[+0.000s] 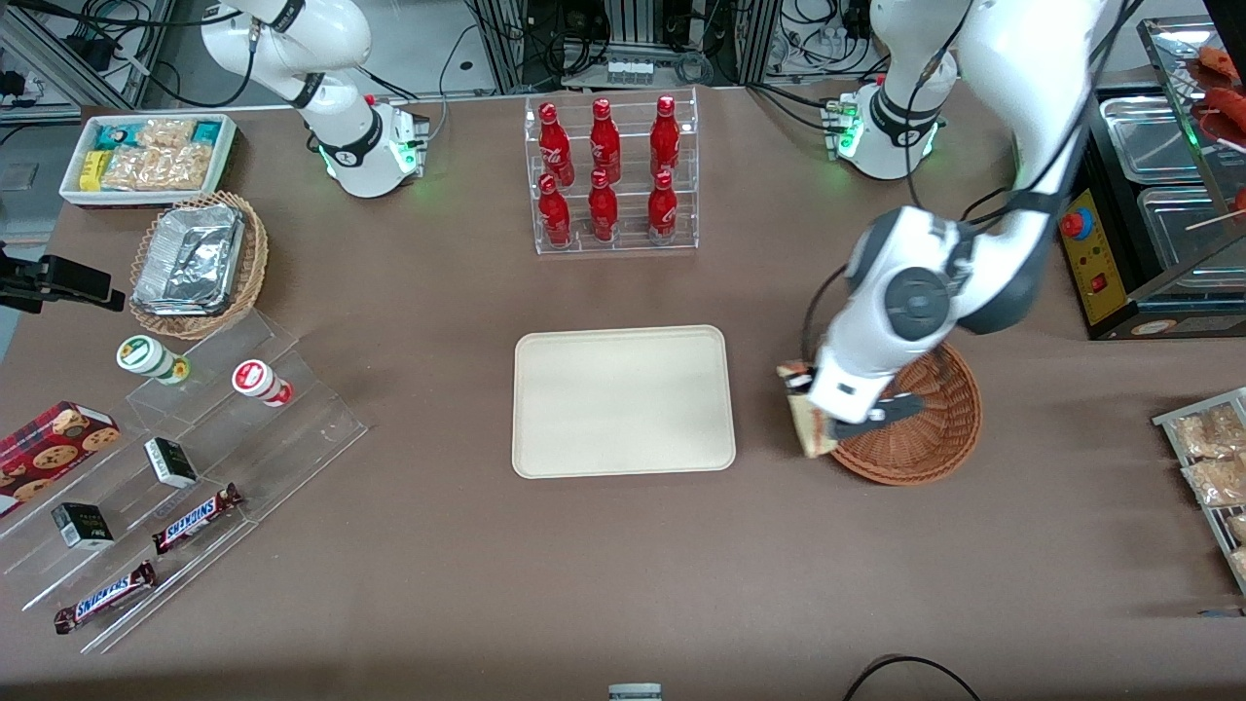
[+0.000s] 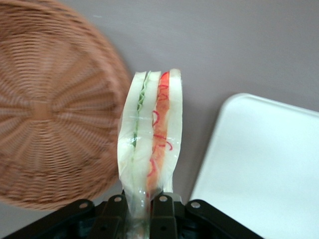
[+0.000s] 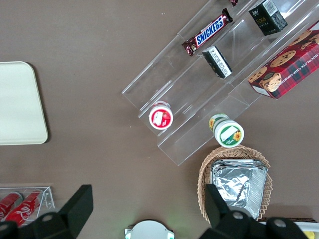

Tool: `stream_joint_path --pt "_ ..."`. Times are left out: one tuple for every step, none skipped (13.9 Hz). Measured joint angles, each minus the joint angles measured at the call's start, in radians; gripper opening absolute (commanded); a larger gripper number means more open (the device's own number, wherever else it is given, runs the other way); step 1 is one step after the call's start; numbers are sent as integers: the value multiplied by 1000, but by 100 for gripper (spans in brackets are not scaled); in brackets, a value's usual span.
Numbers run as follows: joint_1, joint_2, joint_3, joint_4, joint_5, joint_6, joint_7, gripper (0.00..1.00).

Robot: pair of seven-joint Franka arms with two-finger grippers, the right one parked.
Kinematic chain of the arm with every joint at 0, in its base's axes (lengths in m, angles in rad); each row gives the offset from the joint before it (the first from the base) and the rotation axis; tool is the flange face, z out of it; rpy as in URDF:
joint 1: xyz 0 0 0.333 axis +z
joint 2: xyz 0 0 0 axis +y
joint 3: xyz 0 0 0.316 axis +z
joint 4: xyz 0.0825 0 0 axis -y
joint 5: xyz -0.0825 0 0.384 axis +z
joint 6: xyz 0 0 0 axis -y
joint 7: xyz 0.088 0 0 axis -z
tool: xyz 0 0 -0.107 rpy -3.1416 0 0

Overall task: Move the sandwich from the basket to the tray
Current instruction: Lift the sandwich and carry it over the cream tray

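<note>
Reddish-brown wicker marks the basket (image 1: 915,428), which sits on the brown table (image 1: 623,565) toward the working arm's end, beside the cream tray (image 1: 623,401). The left gripper (image 1: 813,414) hangs over the strip of table between them, at the basket's rim on the tray side. Its fingers (image 2: 162,204) are closed on the sandwich (image 2: 151,137) — the wedge is pinched at one end and stands out from the jaws, clear of the wicker. In the wrist view the bread layers show edge-on, green filling in one seam and red in the other, under a clear wrap. The sandwich is held above bare tabletop, with the basket's weave to one side and the tray's rounded corner (image 2: 239,102) to the other — it touches neither.

Farther from the front camera than the tray, a clear rack (image 1: 613,175) holds six red bottles. Toward the parked arm's end lie a foil-lined basket (image 1: 200,265) and Snickers bars (image 1: 195,518).
</note>
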Motion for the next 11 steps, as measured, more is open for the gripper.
stream_joint_path --pt "-21 31 -27 20 32 23 -51 0" --pt "-62 63 -39 35 72 54 -124 0" --pt "-110 96 -43 49 117 86 -206 0" --pt "-157 132 -44 67 161 110 -290 0" --pt "-198 167 -44 94 194 121 -358 0" --pt "-232 202 -44 129 214 124 -406 0" --pt "-260 236 -44 167 222 124 -437 0" --pt "-285 266 -43 205 223 124 -459 0" --pt "-304 292 -43 236 223 123 -478 0" --pt "-317 315 -43 262 223 123 -495 0" --pt "-326 334 -43 286 223 123 -508 0"
